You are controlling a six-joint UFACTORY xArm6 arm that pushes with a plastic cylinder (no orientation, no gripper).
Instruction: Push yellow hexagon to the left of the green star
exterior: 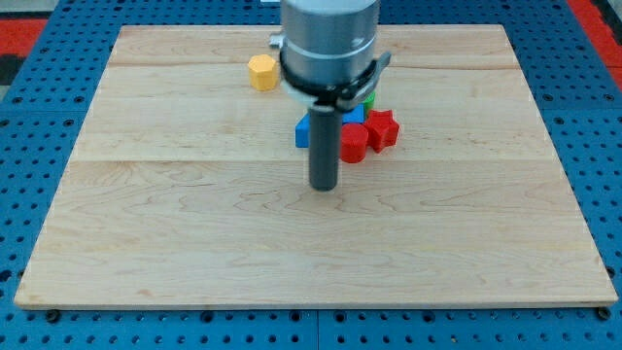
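Four colours of block sit on the wooden counter (194, 243). My tip (323, 187) rests at about 6 o'clock from the cluster, just below it. The yellow hexagon (262, 72) lies alone at roughly 10 o'clock from the cluster, apart from it. A green block (369, 98), mostly hidden, touches a blue block (305, 130); two red blocks (354, 144) (383, 128) sit at 3 o'clock. The end effector shows, with the rod.
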